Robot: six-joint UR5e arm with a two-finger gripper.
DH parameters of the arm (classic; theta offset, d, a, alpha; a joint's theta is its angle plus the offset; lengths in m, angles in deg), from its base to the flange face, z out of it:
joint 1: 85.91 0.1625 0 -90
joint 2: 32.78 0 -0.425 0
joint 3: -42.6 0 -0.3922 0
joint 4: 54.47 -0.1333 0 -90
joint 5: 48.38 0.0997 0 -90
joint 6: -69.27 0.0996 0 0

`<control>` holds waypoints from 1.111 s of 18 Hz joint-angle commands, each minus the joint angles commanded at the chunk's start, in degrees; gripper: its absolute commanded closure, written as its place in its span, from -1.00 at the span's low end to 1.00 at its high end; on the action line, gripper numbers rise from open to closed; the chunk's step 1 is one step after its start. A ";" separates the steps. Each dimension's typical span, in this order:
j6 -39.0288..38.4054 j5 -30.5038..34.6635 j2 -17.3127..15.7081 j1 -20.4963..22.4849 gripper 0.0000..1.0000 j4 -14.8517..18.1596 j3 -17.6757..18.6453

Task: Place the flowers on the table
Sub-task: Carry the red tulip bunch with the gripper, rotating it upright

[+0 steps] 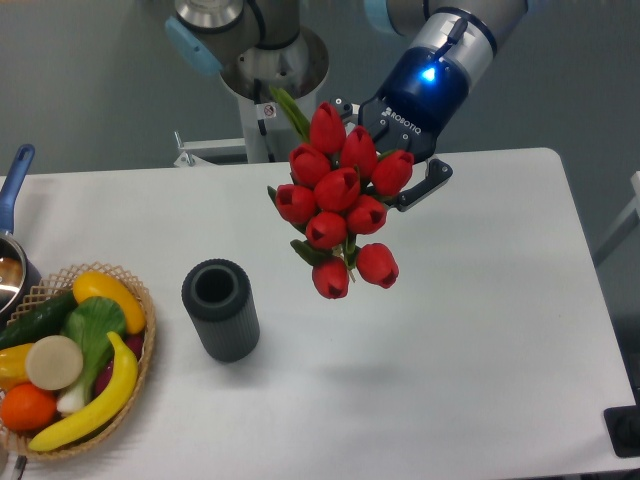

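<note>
Flowers: the flowers (342,205) hang in the air above the middle of the table (480,330), buds pointing toward the camera and downward, stems running back to the tool. You can see their shadow on the bare surface below, so nothing of the bunch touches the table yet.
Tool: the tool (395,160) sits behind the buds. One dark finger shows at the right of the bunch; the grip itself is hidden, but since the bunch hangs free, judge the tool closed on the stems.
Reason for hold: gripping the stems keeps the buds uncrushed.
Vase: the vase (220,308) stands upright and empty, left of the bunch and well apart.
Basket: the basket (140,375) of fruit sits at the left edge.
Next step: lower onto the open area right of the vase, then release.
</note>
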 joint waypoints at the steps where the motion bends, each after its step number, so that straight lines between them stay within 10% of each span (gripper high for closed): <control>1: 0.00 0.00 0.00 0.00 0.04 0.00 0.00; 9: -0.18 0.88 -1.75 1.23 0.03 0.09 1.58; 20: -0.53 21.95 -6.68 1.50 0.03 0.61 2.46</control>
